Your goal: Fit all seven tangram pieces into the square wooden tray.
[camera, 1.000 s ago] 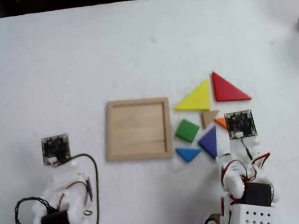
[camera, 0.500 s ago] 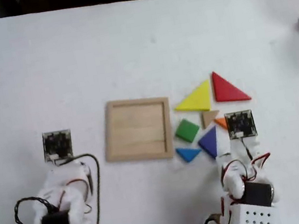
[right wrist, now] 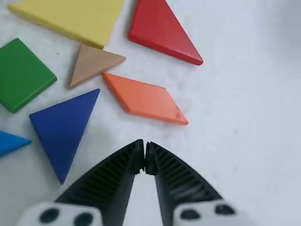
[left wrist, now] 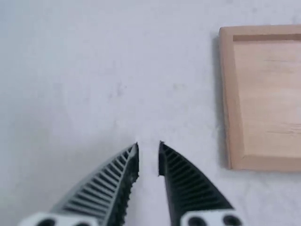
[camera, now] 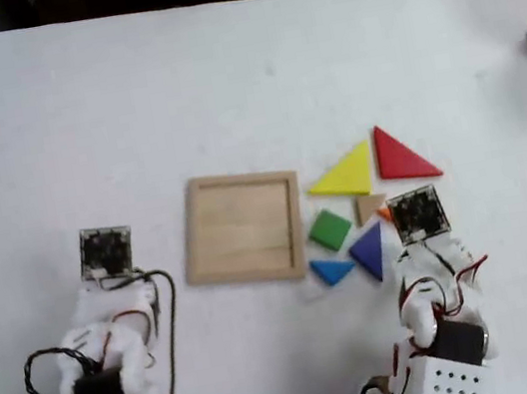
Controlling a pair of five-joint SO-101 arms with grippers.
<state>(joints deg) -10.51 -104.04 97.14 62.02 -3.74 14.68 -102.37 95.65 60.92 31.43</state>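
Tray (camera: pixel 194 235) flat on table (camera: pixel 126 99); right side cut off in left wrist view. Seven pieces loose on the table beside it, toward the right arm: yellow triangle (camera: pixel 346 173), red triangle (camera: pixel 399 158), green square (camera: pixel 330 229), tan triangle (camera: pixel 368 206), dark blue triangle (camera: pixel 369 250), light blue triangle (camera: pixel 331 270), orange piece (right wrist: pixel 145 98). Orange piece mostly hidden under camera board (camera: pixel 418 215) in high view. Light blue triangle clipped in right wrist view. Left gripper (left wrist: pixel 148 153) over bare table near tray, narrowly parted, holding nothing. Right gripper (right wrist: pixel 144 157) near orange piece, tips pressed together, holding nothing.
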